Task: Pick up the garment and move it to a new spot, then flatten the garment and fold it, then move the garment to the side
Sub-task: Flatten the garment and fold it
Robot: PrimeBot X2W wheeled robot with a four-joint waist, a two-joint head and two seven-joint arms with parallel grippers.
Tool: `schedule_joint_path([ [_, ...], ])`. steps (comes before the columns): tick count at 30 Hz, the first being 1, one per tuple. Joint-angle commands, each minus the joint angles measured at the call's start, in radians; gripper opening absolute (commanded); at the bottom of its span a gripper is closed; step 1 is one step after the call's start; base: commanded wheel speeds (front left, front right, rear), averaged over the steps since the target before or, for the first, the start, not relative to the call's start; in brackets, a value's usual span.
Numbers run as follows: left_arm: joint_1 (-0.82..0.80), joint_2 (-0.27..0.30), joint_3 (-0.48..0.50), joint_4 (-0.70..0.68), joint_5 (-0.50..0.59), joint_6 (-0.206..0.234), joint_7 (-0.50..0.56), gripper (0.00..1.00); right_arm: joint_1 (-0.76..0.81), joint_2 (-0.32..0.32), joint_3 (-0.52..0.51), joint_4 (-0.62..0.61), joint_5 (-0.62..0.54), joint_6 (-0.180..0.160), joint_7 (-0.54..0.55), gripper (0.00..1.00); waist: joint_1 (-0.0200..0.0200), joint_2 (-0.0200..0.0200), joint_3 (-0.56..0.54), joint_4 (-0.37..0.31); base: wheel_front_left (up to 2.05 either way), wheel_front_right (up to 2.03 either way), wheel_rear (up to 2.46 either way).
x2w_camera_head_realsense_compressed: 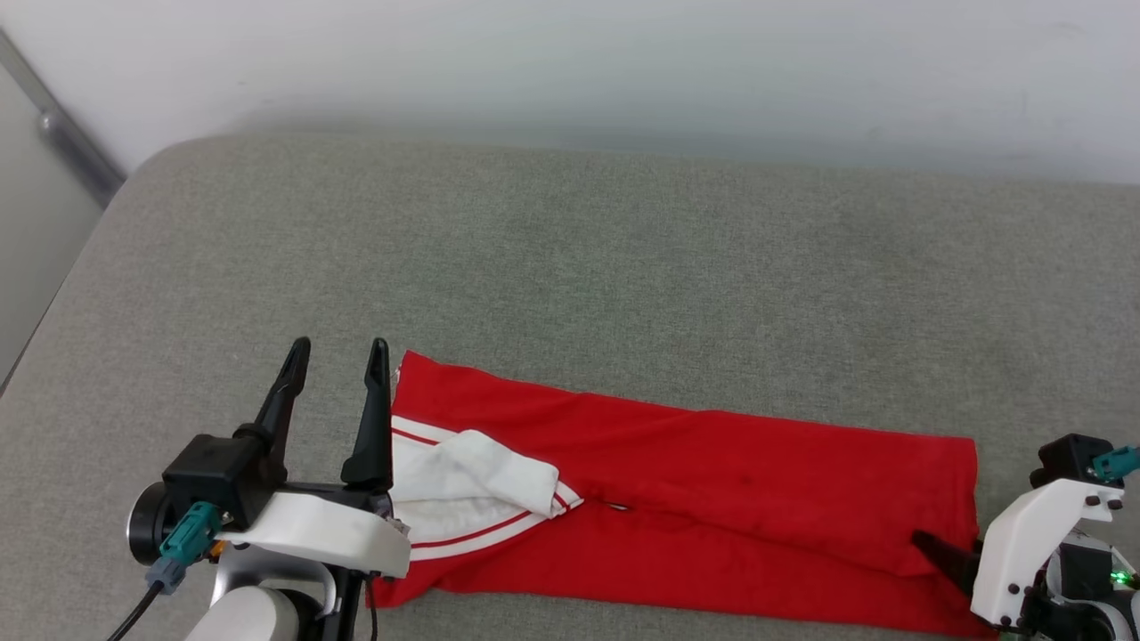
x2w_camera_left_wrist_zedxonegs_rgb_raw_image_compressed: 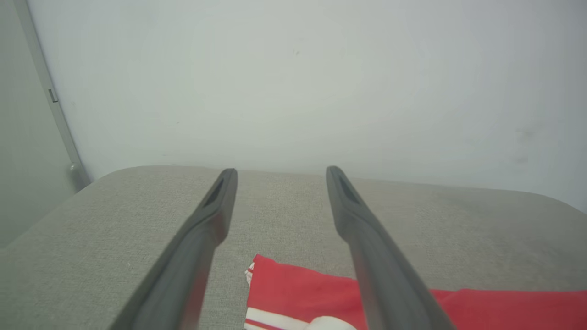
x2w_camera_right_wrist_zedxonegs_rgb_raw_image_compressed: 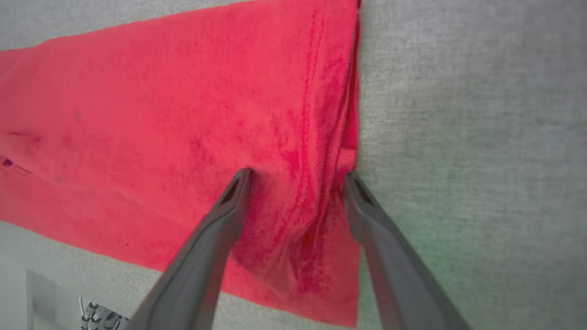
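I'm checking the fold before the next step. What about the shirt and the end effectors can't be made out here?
- Garment, near left corner: head view, behind the left arm's white wrist cover.
- Near right corner: head view, behind the right arm, cut by the bottom edge.
- Right end effector: right wrist view, tips over the hem; touching or hovering, cannot tell.
- Any chest print: head view, folded panels cover it.
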Motion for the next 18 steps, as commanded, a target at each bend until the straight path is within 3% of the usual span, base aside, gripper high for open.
schedule_joint_path([
  [1,-0.012,0.002,-0.004,-0.009,0.005,0.004,0.003,1.00,-0.016,0.004,0.018,0.046,0.010,0.000,0.006,1.00,0.0000,0.0000,0.016,0.010,0.00,0.00,0.00],
  [4,-0.016,0.007,-0.005,-0.013,0.008,0.004,0.006,1.00,-0.006,0.012,0.062,0.129,0.033,0.000,0.039,1.00,0.0000,0.0000,0.021,0.017,0.00,0.00,0.00],
  [5,-0.019,0.010,-0.003,-0.014,0.010,0.004,0.003,1.00,-0.008,0.012,0.070,0.147,0.039,0.000,0.043,0.51,0.0000,0.0000,0.022,0.018,0.00,0.00,0.00],
  [6,-0.020,0.012,-0.002,-0.014,0.011,0.005,0.004,1.00,-0.012,0.012,0.078,0.160,0.045,0.000,0.046,0.15,0.0000,0.0000,0.021,0.018,0.00,0.00,0.00],
  [7,-0.019,0.014,-0.001,-0.013,0.012,0.006,0.005,1.00,-0.016,0.012,0.087,0.173,0.052,0.000,0.049,0.00,0.0000,0.0000,0.018,0.016,0.00,0.00,0.00],
  [18,0.035,0.039,-0.005,-0.001,0.008,0.021,0.024,1.00,-0.061,-0.077,0.130,0.108,0.096,0.000,-0.037,0.00,0.0000,0.0000,-0.056,-0.023,0.00,0.00,0.00],
])
